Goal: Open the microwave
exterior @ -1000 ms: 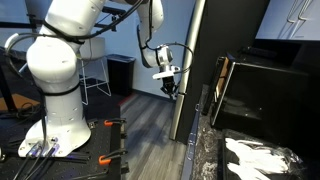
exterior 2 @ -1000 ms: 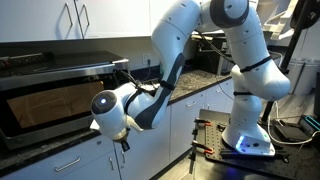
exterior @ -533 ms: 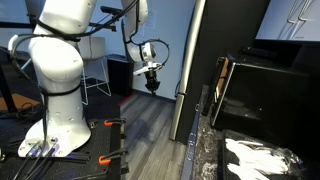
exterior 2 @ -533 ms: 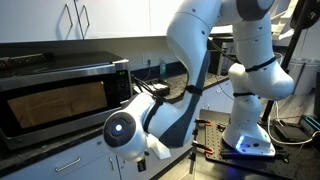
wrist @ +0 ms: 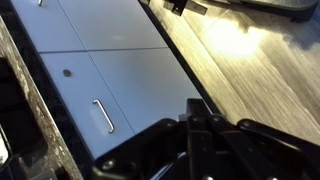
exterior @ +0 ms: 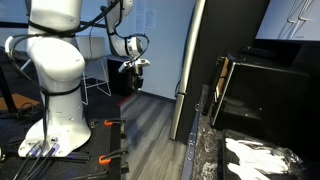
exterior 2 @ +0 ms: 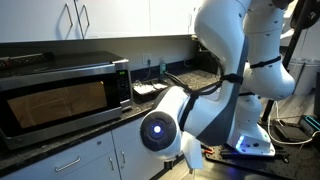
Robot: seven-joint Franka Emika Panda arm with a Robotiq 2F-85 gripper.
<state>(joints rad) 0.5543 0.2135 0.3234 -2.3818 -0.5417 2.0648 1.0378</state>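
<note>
The setting is presenting as a kitchen. White upper cabinets (exterior 2: 100, 20) are hanging above a speckled countertop (exterior 2: 45, 155) that is carrying a microwave (exterior 2: 60, 95). Below, lower cabinets (wrist: 120, 70) with bar handles (wrist: 103, 115) are standing on wood-look flooring (wrist: 240, 70).

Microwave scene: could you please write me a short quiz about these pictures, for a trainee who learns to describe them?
1. True or false: the pincer touches the microwave.
2. Which colour are the cabinets above the microwave? A. black B. white C. red
3. Fill in: the microwave stands on a dark ____.
Key: 1. False; in an exterior view the pincer hangs well apart from it. 2. B. 3. counter.
</note>
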